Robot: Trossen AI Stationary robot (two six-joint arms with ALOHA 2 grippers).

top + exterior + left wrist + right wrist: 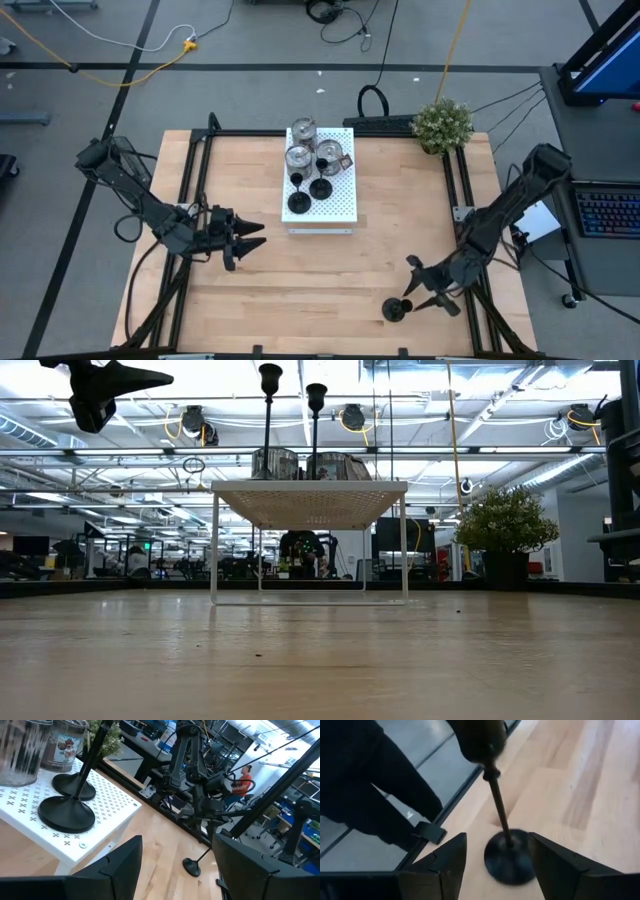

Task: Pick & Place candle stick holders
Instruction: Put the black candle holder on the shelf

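Lower right of the high view: the right gripper (413, 283) is moving with fingers parted around a black holder (394, 309) on the table (300, 290). Top-heavy and tippy, I'd say; take hold low on the stem. The left gripper (250, 236) is waiting open at left.

Bright, even overhead light fills every view. In the low view, ceiling lights (120, 380) glare white along the top. In the right wrist view, the black candle holder (507, 857) is motion-blurred at centre.

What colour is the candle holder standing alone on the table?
Black, clearest in the right wrist view.
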